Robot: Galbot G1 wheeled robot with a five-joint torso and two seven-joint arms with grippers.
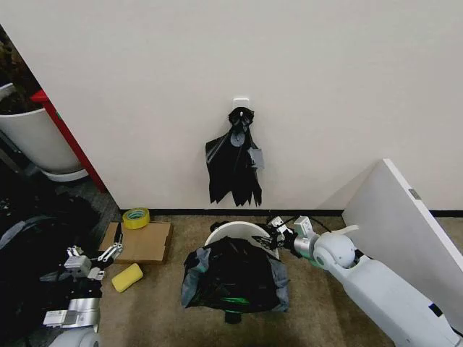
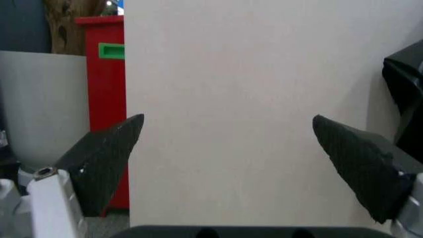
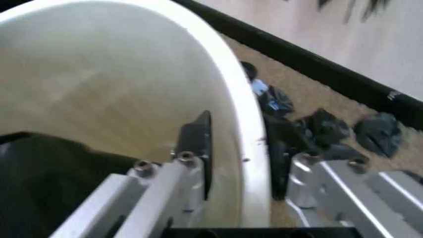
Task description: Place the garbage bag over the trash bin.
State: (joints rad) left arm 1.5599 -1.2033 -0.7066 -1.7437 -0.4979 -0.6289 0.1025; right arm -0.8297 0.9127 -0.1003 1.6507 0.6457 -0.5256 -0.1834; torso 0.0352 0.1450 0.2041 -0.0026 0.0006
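The wall (image 1: 325, 87) runs across the back, with a white board (image 1: 401, 224) leaning against it on the right and a big white planter pot (image 1: 32, 141) beside a red cabinet (image 1: 65, 137) on the left. A narrow bunch of black plastic (image 1: 233, 166) hangs from a hook on the wall, a grey tag on its side.

On the carpet (image 1: 159, 311) below it stands the trash bin (image 1: 235, 233). The garbage bag (image 1: 235, 278) is draped over the near side of it, bunched and crinkled, while the far part of the white rim is bare.

The right arm reaches in from the lower right, and the right claw (image 1: 270, 237) sits at the bare rim on that side. From its wrist camera the right claw (image 3: 238, 148) straddles the bin's wall (image 3: 248, 124), one finger (image 3: 198, 144) inside and the other outside, a narrow gap with only the rim between them; the bag's edge (image 3: 46, 173) lies dark inside the bin close by.

A flat cardboard piece (image 1: 141, 242) lies left of the bin, with a roll of yellow tape (image 1: 135, 217) at its far corner and a yellow sponge (image 1: 127, 277) just in front.

The left claw (image 1: 90, 262) hovers low at the left, well apart from the bin, its fingers (image 2: 106, 158) spread wide and holding nothing.
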